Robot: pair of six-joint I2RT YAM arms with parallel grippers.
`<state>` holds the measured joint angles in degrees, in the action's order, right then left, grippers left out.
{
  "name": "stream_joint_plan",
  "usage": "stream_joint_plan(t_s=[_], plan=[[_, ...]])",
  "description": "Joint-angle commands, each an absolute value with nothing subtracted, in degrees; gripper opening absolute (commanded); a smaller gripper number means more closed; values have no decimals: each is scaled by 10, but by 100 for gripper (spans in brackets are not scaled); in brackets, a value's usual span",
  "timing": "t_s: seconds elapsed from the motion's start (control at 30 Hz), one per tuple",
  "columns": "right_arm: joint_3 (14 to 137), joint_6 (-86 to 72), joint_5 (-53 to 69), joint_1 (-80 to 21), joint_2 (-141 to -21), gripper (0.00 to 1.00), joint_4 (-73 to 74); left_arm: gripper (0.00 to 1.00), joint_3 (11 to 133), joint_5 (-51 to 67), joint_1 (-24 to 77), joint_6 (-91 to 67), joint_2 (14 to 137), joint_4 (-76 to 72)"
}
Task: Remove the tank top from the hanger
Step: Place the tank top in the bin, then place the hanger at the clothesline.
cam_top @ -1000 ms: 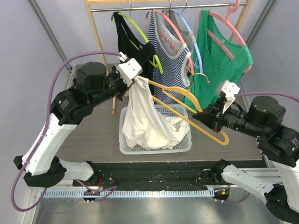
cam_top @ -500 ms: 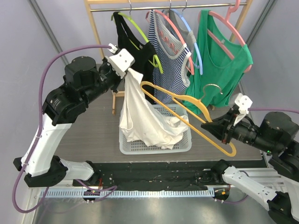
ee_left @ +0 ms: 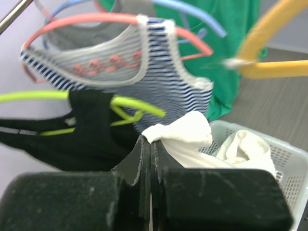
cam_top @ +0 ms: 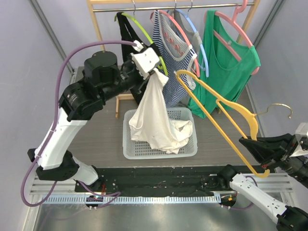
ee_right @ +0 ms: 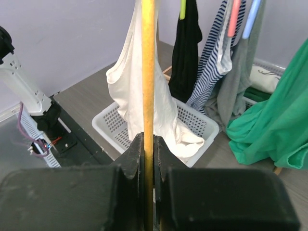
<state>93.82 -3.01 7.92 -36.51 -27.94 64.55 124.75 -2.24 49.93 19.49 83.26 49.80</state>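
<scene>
Now, left gripper [cam_top: 155, 72]: clamped on a bunched upper edge of the white tank top [cam_top: 155, 113], raised just in front of the clothes rail [cam_top: 144, 8]
Right gripper [cam_top: 246, 143]: closed tight on the shoulder arm of the yellow hanger [cam_top: 219, 103], held tilted at the right
Tank top: hangs from the left gripper's pinch, lower part piled in the white basket [cam_top: 127, 149]; apart from the hanger in the overhead view
Hanger: bare, hook [cam_top: 279, 108] pointing right, far end near the striped top [cam_top: 168, 45]
Rail: black top [cam_top: 132, 36], striped top and green top [cam_top: 231, 57] hang there on coloured hangers
</scene>
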Motion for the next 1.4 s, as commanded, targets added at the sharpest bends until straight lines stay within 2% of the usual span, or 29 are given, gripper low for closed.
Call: stream_joint_plan(t_s=[0.0,0.13,0.3,0.53,0.67,0.7,0.77,0.8,0.87,0.9,1.0,1.17,1.37], plan=[[942,-32,17,-369,-301,1,623,0,1288,-11,527,200,853,468],[939,-35,-31,-371,-301,1,596,0,1172,-2,527,191,817,468],[934,-40,-42,-374,-305,1,577,0,957,-4,527,195,768,458],[924,-43,-19,-374,-320,1,569,0,839,-47,527,219,755,416],[928,-43,-16,-374,-327,1,576,3,793,-26,526,217,767,449],[929,-42,-17,-374,-327,1,577,19,786,-13,527,214,769,462],[926,-40,-14,-373,-329,1,577,32,769,45,528,211,772,510],[925,-40,-12,-374,-332,1,579,45,766,63,527,212,771,521],[923,-37,-8,-374,-339,1,582,64,769,86,527,217,760,537],[922,-36,-8,-374,-348,1,582,82,773,87,527,221,743,538],[920,-31,-7,-374,-361,1,582,98,825,84,527,236,713,550],[919,-25,33,-374,-399,1,577,100,920,116,527,250,649,562],[903,-3,201,-374,-459,1,588,100,1049,136,492,247,621,583]])
